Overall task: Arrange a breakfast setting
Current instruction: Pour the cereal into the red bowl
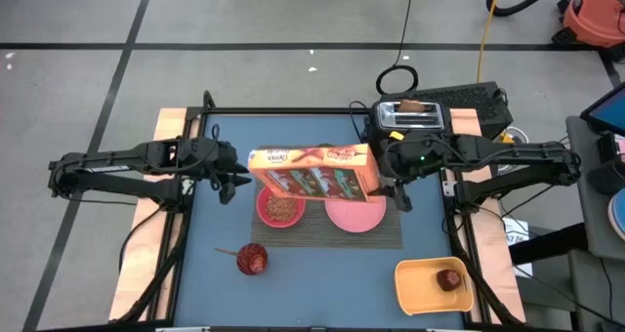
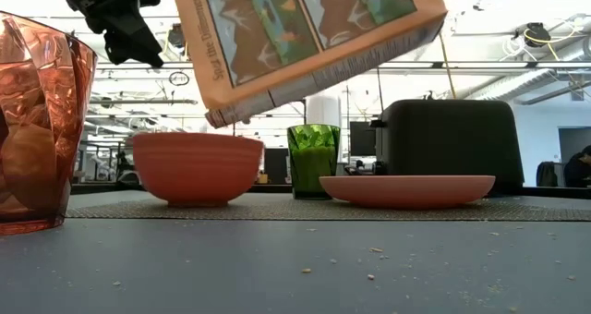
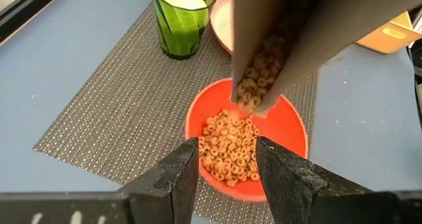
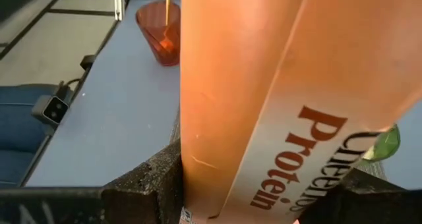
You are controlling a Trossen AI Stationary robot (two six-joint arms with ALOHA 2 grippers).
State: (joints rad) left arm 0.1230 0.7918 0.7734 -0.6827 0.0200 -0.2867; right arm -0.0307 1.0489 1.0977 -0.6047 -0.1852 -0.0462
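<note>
You can count one cereal box (image 1: 314,169), one red bowl (image 1: 279,209) of cereal rings, one pink plate (image 1: 354,215), one dark placemat (image 1: 391,232), one green glass (image 3: 182,16), one red tumbler (image 1: 252,259), one orange tray (image 1: 422,285) with one apple (image 1: 448,279), one black toaster (image 1: 409,117) and two robot arms.

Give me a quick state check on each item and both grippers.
Cereal box: lifted, tilted, open end down, cereal spilling into the bowl.
Bowl: on placemat, partly filled with cereal.
Pink plate: on placemat, empty.
Green glass: upright.
Toaster: toast in slot.
Right gripper: clamped on the box.
Left gripper: open, empty, left of the bowl.
</note>
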